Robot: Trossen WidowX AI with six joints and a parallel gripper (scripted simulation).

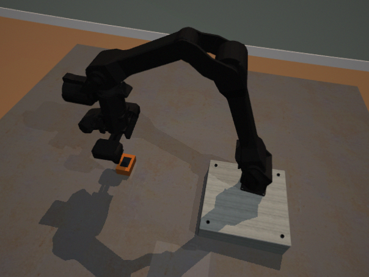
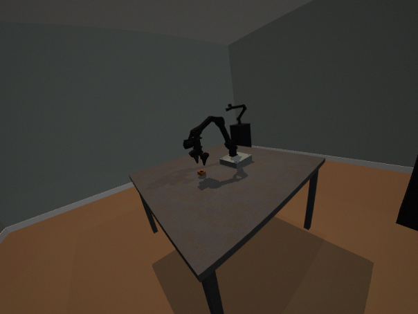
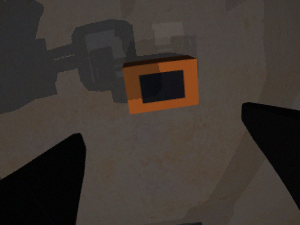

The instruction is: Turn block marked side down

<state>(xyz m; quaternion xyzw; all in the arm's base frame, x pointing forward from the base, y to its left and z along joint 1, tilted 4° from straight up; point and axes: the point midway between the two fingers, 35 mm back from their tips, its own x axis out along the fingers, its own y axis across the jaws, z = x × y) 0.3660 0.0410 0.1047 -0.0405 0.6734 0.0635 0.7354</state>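
A: Orange block, one. Where, relative to the pale base slab?
B: Lying flat on the table, well apart from the slab, out on the gripper side. Boxy, smooth faces, sharp edges.
A: Mark?
B: One dark rectangular patch, facing up. Not turned over.
A: Gripper?
B: Wide, nothing held. Two black tapered fingers, tips above the table, apart from the block. Block sits between and ahead of them in the wrist view.
A: Slab itself?
B: One, square, pale streaky grain like wood. Four dark holes, one near each corner. One black arm stands on it, angular links, arched over toward the block.
A: Table finish?
B: Mottled grey-brown top, dark edge. Three legs visible.
A: Beyond the slab?
B: One black pedestal with a second, smaller-looking arm on top. Then plain grey-green walls, two, meeting at a corner. Orange floor, pale baseboard.
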